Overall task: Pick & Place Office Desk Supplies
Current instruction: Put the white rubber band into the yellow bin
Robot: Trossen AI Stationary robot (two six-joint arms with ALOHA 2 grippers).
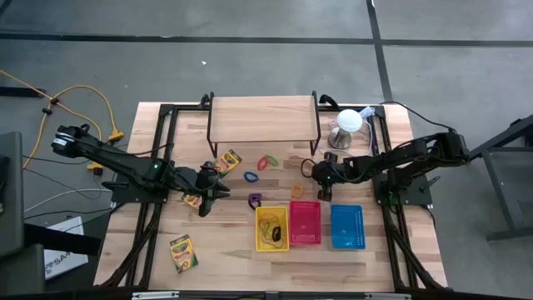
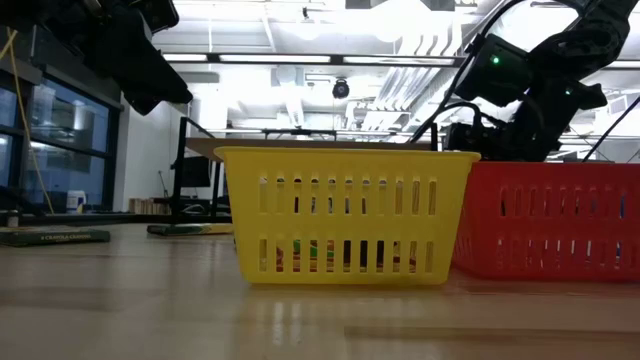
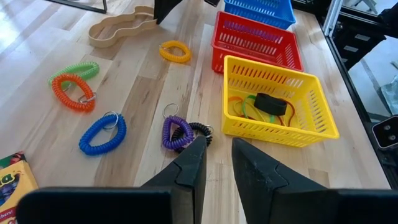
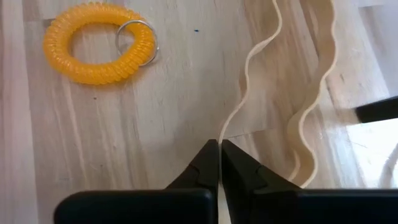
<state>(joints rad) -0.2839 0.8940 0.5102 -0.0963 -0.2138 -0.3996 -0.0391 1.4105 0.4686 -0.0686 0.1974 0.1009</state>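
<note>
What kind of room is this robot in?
Probably a robot lab or workshop. The wooden table sits in a metal frame on a bare concrete floor, with long ceiling lights and a yellow cable lying about.

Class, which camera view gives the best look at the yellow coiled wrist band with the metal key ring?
The right wrist view: the yellow coiled wrist band shows close up, coils and ring distinct. The left wrist view shows it smaller, near the red slotted plastic basket. In the high view it is only a speck; the low view does not show it.
</note>
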